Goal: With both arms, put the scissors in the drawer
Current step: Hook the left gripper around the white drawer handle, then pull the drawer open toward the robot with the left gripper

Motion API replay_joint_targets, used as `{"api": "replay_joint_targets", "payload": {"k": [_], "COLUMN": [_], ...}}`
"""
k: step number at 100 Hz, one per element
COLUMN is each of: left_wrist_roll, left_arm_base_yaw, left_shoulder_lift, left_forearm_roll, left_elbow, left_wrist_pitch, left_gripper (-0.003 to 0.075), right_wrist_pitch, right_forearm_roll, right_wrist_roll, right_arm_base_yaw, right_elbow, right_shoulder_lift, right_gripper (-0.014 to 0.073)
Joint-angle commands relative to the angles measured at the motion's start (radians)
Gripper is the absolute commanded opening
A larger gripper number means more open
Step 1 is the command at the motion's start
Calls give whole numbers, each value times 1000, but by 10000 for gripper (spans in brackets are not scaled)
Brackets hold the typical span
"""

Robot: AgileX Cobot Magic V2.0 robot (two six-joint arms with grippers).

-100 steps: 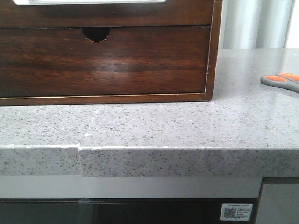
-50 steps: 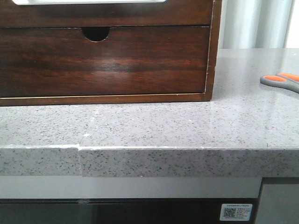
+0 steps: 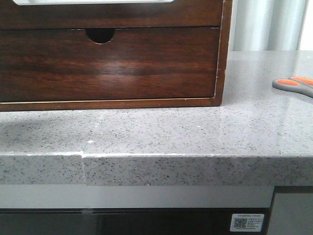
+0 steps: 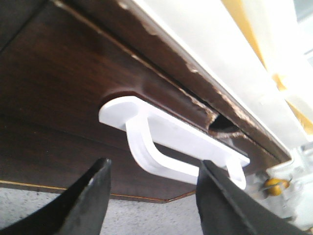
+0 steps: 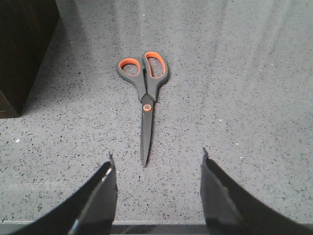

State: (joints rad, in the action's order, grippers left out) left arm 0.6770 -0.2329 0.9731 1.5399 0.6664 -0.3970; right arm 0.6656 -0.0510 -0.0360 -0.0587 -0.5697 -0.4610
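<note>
Front view had the dark-brown cabinet (image 3: 112,58) filling the upper left – its lower front carried a half-round finger notch (image 3: 100,35) at 12 o'clock of that panel, and above it a plain brown front w/ a whitish strip along the top edge, the drawer (image 3: 112,13). Scissors (image 3: 293,86) lay on the grey speckled countertop (image 3: 161,132) at approx 3 o'clock from the cabinet, well apart from it, only the grey handles w/ orange linings in view at the frame edge. Neither arm showed in that view.

Left wrist cam: left gripper (image 4: 154,193) stood w/ jaws spread, nothing between them, just short of a white handle (image 4: 166,142) fixed on the dark wood front; I couldn't tell whether the fingers touched it. A chipped wood edge ran above the handle.

Right wrist cam: right gripper (image 5: 156,188) also w/ jaws apart, holding nothing, hovering over the scissors (image 5: 145,93) – blades closed, tip pointing toward the gap between the fingers, loops on the far side. Cabinet corner (image 5: 24,49) sat beside them, not touching
</note>
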Motion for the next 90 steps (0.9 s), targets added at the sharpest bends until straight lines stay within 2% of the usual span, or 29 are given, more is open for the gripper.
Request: {"api": "replay_joint_targets", "payload": {"k": [1, 27, 52, 79, 90], "left_wrist_roll": [14, 70, 92, 92, 92], "left_arm_base_yaw": [-10, -10, -10, -10, -10], "left_shoulder_lift": [28, 160, 225, 227, 227], "left_forearm_roll": [117, 262, 284, 284, 285], "left_elbow": [40, 85, 95, 95, 95], "left_wrist_pitch": [-24, -188, -226, -221, -225], "left_gripper": [370, 368, 363, 170, 116], "right_wrist_pitch": [-66, -66, -66, -66, -66], "right_forearm_roll": [-7, -7, -7, -7, -7], "right_wrist_roll": [12, 12, 12, 12, 12], "right_arm_base_yaw": [-6, -6, -6, -6, -6], "right_elbow": [-35, -35, -35, -35, -35], "right_shoulder_lift": [-13, -13, -13, -13, -13], "right_gripper": [345, 345, 345, 345, 345]}}
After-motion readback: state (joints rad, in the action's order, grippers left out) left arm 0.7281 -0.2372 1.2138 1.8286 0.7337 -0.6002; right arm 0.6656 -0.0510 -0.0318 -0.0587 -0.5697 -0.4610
